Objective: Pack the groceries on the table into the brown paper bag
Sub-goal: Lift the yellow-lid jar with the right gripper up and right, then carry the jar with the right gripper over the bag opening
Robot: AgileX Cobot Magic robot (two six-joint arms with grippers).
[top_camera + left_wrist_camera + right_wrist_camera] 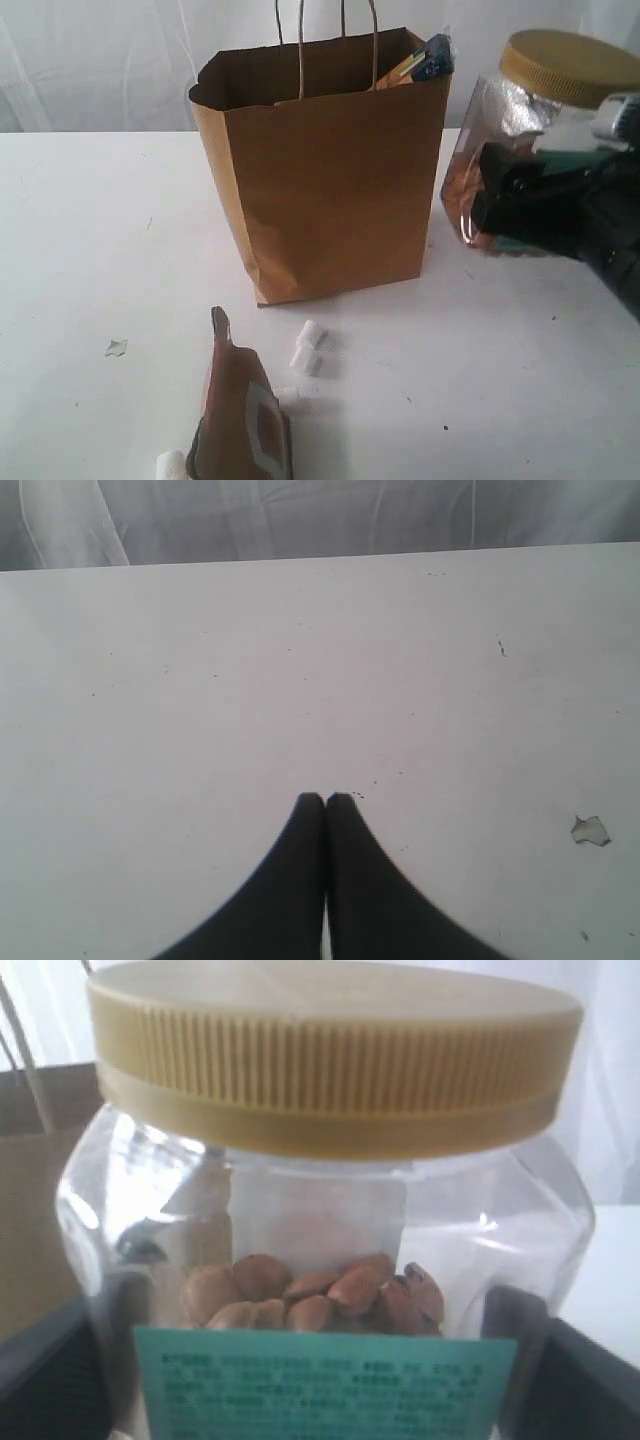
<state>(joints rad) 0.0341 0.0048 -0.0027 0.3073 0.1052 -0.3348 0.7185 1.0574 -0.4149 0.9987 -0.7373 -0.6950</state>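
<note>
Bag (330, 190): upright, frame centre; spaghetti (425, 62) pokes from its top right.
Right fingers (575, 1380): clamped on jar (500, 120), right edge.
Left fingers (300, 880): together, above table (200, 680).
Pouch (240, 420): bottom, left of centre.

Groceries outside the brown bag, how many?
2: the brown-orange pouch on the table in front of the bag, and the clear jar right of it in the right gripper. Others may be hidden.
</note>
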